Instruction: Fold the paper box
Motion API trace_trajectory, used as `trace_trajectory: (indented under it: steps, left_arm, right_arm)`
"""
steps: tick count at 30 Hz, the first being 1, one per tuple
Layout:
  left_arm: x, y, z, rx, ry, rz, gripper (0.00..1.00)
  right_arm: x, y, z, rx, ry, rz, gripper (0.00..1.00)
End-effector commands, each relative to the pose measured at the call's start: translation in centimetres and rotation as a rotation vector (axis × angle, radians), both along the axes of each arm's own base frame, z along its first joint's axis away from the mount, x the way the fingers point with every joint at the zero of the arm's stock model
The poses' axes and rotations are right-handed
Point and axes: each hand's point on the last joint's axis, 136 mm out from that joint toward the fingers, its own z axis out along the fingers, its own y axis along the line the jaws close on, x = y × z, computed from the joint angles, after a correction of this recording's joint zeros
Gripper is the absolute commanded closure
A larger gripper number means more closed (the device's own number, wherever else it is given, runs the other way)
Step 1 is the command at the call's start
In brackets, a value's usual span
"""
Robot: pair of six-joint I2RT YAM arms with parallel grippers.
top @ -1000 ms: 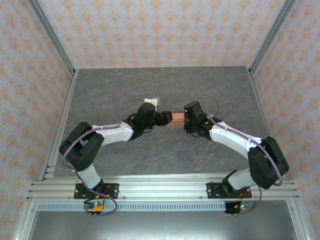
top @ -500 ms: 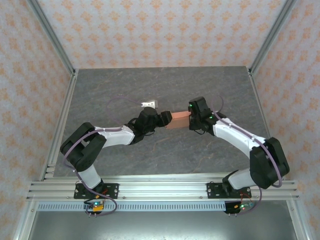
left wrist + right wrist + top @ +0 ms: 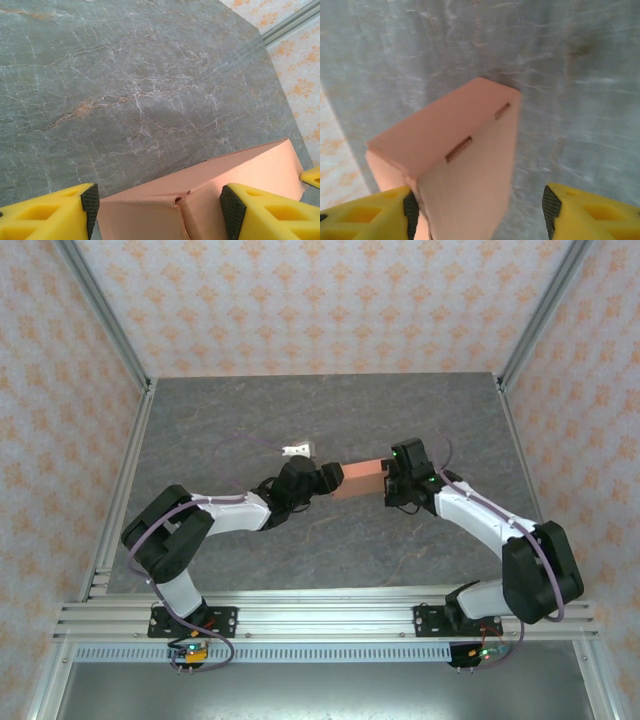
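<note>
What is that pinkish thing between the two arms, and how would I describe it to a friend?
Look at the grey marbled table. Near its middle the left gripper and right gripper face each other, with the box spanning the gap between them. It is a salmon-orange card block, unlike the small white part mounted on the left gripper.

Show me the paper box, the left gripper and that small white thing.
paper box (image 3: 362, 480), top external view, middle of its top face
left gripper (image 3: 159, 204), left wrist view, midway between fingertips
small white thing (image 3: 297, 450), top external view, its centre
</note>
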Motion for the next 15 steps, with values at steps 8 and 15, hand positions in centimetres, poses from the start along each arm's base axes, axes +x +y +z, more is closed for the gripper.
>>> trace_trajectory:
  steps: [8, 15]
  left_arm:
    - [-1.1, 1.5, -4.3, 0.120, 0.110, 0.021, 0.32]
    - [-0.9, 0.7, -3.9, 0.104, 0.100, -0.014, 0.31]
  right_arm:
    - [-0.9, -1.8, 5.7, -0.093, -0.048, 0.042, 0.33]
    - [-0.5, 0.0, 5.2, -0.041, -0.054, 0.096, 0.30]
